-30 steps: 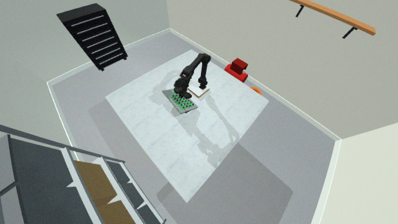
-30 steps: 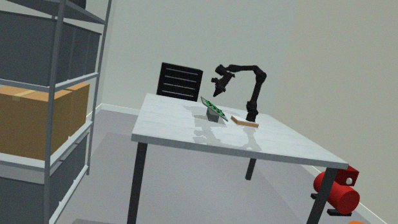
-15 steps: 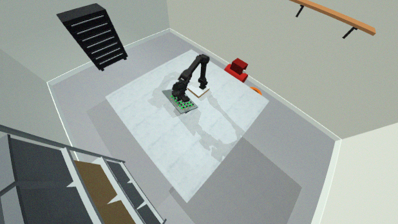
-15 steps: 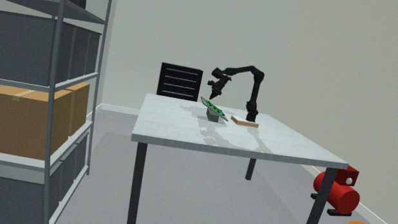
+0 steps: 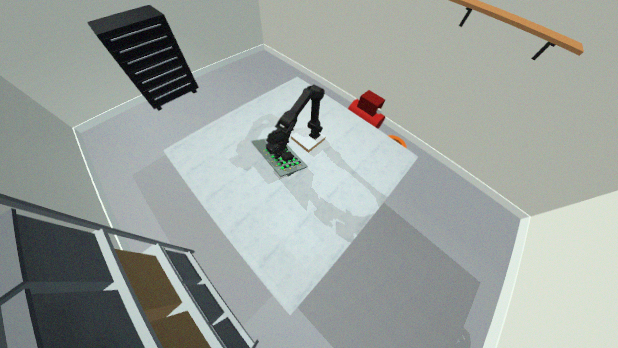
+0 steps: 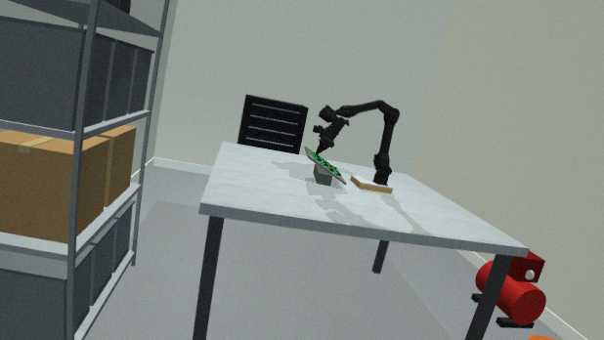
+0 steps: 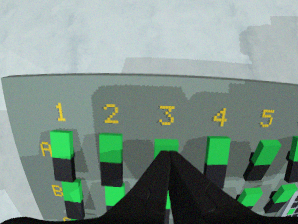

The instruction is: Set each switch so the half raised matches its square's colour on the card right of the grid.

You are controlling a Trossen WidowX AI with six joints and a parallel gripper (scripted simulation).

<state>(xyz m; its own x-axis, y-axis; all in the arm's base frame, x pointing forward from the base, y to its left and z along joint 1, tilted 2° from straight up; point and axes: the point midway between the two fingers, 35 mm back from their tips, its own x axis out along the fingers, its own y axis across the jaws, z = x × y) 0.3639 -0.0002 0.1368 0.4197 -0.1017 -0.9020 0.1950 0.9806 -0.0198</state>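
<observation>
The grey switch panel (image 5: 258, 145) (image 6: 341, 178) (image 7: 27, 99) stands tilted on the table, with green and dark grey rocker switches under yellow column numbers 1 to 5. My gripper (image 5: 276, 151) (image 6: 321, 150) (image 7: 166, 157) is shut and empty. Its tip sits low over column 3, right at the row A switch (image 7: 166, 144), whose green half shows above the fingers. I cannot tell whether it touches. Switches A1 (image 7: 61, 152), A2 (image 7: 111, 152) and A4 (image 7: 217, 152) show green over dark grey. My fingers hide part of the lower rows. The card is not clearly visible.
A flat wooden board (image 5: 310, 143) (image 6: 371, 185) lies under the arm's base beside the panel. The table (image 6: 274, 195) stands in a room with a black drawer cabinet (image 6: 273, 124), a metal shelf with boxes (image 6: 59, 181) and a red machine (image 6: 513, 293) on the floor.
</observation>
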